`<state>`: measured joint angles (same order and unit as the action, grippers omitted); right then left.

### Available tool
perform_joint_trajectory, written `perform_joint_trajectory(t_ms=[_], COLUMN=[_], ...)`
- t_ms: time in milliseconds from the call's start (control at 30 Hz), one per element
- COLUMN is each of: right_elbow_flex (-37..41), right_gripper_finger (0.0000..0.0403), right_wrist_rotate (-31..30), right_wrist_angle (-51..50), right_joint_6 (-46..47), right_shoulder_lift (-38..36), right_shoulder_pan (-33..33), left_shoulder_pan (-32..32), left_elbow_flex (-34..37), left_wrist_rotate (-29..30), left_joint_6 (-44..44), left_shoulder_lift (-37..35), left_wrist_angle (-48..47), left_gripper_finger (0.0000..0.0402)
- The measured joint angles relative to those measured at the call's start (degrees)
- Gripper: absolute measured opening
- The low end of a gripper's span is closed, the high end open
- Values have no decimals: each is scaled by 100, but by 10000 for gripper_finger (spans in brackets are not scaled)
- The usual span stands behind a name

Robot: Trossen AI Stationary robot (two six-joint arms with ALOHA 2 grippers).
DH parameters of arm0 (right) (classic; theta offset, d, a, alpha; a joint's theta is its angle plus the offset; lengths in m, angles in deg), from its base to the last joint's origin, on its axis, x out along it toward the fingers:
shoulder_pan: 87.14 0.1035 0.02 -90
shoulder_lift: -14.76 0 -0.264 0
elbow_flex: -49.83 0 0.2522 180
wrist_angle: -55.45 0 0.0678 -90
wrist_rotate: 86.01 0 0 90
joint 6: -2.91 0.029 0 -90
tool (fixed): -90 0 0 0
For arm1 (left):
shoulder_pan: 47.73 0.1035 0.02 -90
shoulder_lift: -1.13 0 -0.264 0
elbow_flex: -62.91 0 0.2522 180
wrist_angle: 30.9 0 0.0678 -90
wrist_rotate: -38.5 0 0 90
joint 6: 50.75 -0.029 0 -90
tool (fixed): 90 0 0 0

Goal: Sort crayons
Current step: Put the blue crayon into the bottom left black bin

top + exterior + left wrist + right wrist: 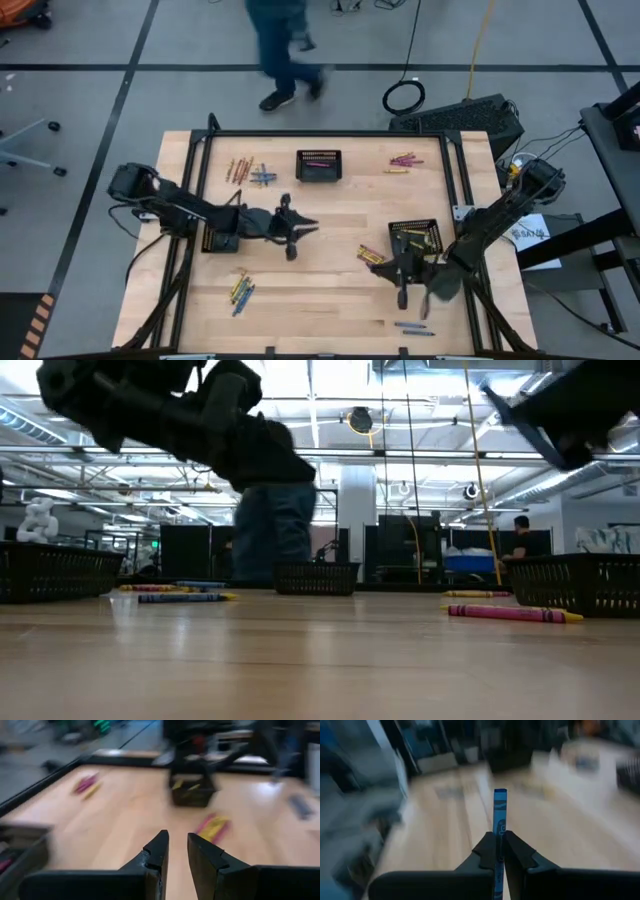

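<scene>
High view: wooden bench (330, 215) with a black frame. Left hand (290, 232) near the middle of the bench, above bare wood. Right hand (403, 290) toward the near right part, just beside a black basket (415, 237) with yellow crayons inside. Another basket (318, 166) at the far middle, a third (221, 240) under the left arm. Loose crayons in groups: far left (250, 171), far right (403, 161), near left (241, 290), near right edge (413, 327), and beside the right basket (371, 256). Person (285, 50) walking on the floor beyond the bench.

Low view: pink crayon with yellow tip (514, 614) lying on the bench at right, several blue and yellow ones (185, 594) at left, baskets at both sides and in the middle.

Left wrist view: left hand (178, 851) with fingers a little apart, nothing between them; yellow and pink crayons (213, 825) ahead on the wood.

Right wrist view: right hand (500, 851) closed tightly on a blue crayon (500, 810), sticking out forward between the fingers, lifted off the bench.
</scene>
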<state>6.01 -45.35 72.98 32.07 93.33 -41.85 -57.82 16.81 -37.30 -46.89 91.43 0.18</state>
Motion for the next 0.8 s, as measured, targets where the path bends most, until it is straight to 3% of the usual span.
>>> perform_joint_trajectory(t_ms=[100,233,500,800], right_elbow_flex=[286,279,172,167], right_gripper_finger=[0,0,0,0], right_wrist_rotate=[51,700,1203,1213], right_wrist_angle=[2110,3257,3403,3361], right_joint_6=[-1456,-2632,-2842,-2880], right_shoulder_lift=[140,300,642,753], right_shoulder_pan=[-188,-518,-1029,-1225], left_shoulder_pan=[-24,-22,-13,135], left_elbow_flex=[-73,-402,-1170,-1588], left_wrist_rotate=[-712,-1280,-1469,-2691], left_joint_6=[-583,-1454,-1606,-903], left_shoulder_lift=[554,1229,1696,1696], left_wrist_angle=[913,1139,1180,1178], left_gripper_finger=[70,70,82,192])
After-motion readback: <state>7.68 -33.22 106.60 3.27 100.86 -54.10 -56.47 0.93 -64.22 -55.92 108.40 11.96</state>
